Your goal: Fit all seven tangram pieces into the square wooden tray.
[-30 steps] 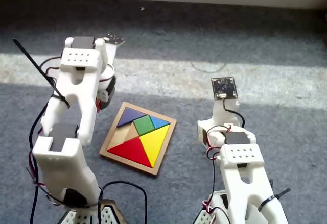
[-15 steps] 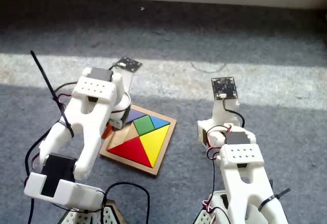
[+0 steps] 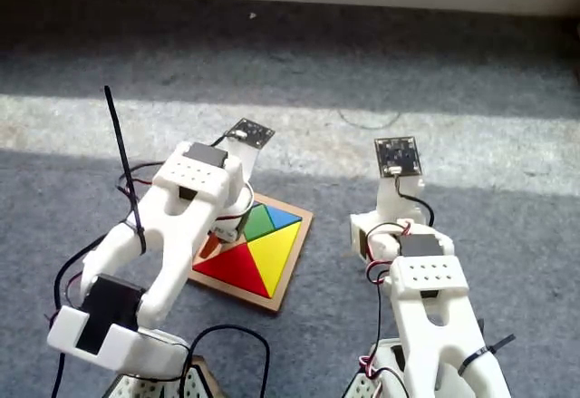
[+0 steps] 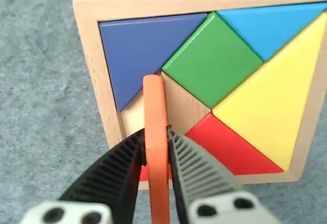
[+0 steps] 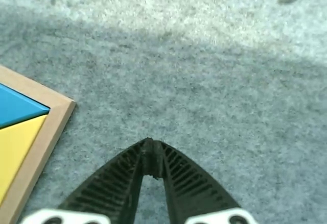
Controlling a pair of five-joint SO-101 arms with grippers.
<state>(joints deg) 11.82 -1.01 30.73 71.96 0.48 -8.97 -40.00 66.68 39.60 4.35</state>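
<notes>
The square wooden tray (image 4: 90,66) (image 3: 292,266) lies on the grey carpet. In it sit a dark blue piece (image 4: 138,45), a green square (image 4: 212,60) (image 3: 258,223), a light blue triangle (image 4: 265,25) (image 3: 284,218), a yellow triangle (image 4: 271,101) (image 3: 275,251) and a red triangle (image 4: 232,147) (image 3: 227,267). A bare wooden gap (image 4: 181,106) shows beside the dark blue piece. My left gripper (image 4: 156,147) is shut on an orange piece (image 4: 156,132), held on edge just over that gap. My right gripper (image 5: 149,158) is shut on nothing, low over the carpet to the right of the tray (image 5: 36,142).
Grey carpet (image 3: 435,81) surrounds the tray, with a sunlit band across the far side. The left arm (image 3: 172,235) leans over the tray's left half. The right arm (image 3: 417,280) stands to the tray's right.
The left arm swung from the far left side to over the tray, bringing the orange piece above the bare gap. The right arm has kept still.
</notes>
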